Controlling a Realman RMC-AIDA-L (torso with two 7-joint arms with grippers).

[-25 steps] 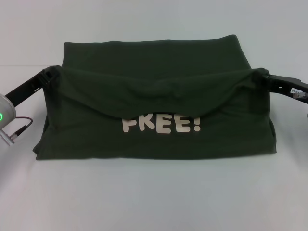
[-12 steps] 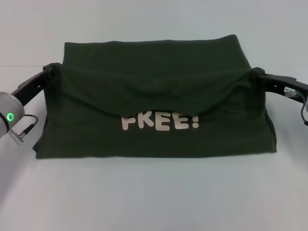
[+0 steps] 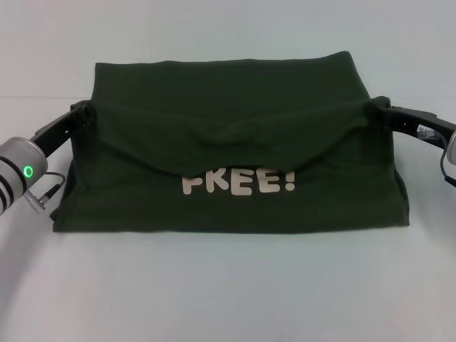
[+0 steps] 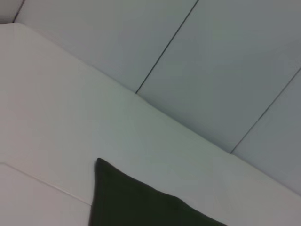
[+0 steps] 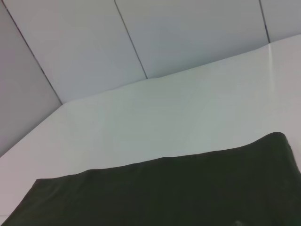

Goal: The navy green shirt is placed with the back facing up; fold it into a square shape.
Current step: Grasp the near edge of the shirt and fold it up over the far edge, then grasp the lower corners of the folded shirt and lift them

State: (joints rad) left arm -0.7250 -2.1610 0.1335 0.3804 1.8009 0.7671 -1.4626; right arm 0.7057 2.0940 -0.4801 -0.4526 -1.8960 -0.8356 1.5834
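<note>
While the navy green shirt (image 3: 228, 153) lies mid-worktop, a raised fold sags over its white "FREE!" lettering (image 3: 239, 184), so I judge the fold half done; left gripper (image 3: 84, 112) and right gripper (image 3: 377, 112) each have jaws clamped on that fold's ends

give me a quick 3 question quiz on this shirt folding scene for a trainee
1. True or false: the white lettering on the navy green shirt is fully hidden under the folded flap.
2. Which part of the shirt does each gripper hold? A) the near hem corners B) the ends of the raised, sagging fold edge C) nothing
3. Fill in: the fold edge sags lowest at its ____.

Key:
1. False. "FREE!" shows, with only the letter tops covered.
2. B. The left gripper and right gripper pinch the fold's two ends.
3. Middle.
</note>
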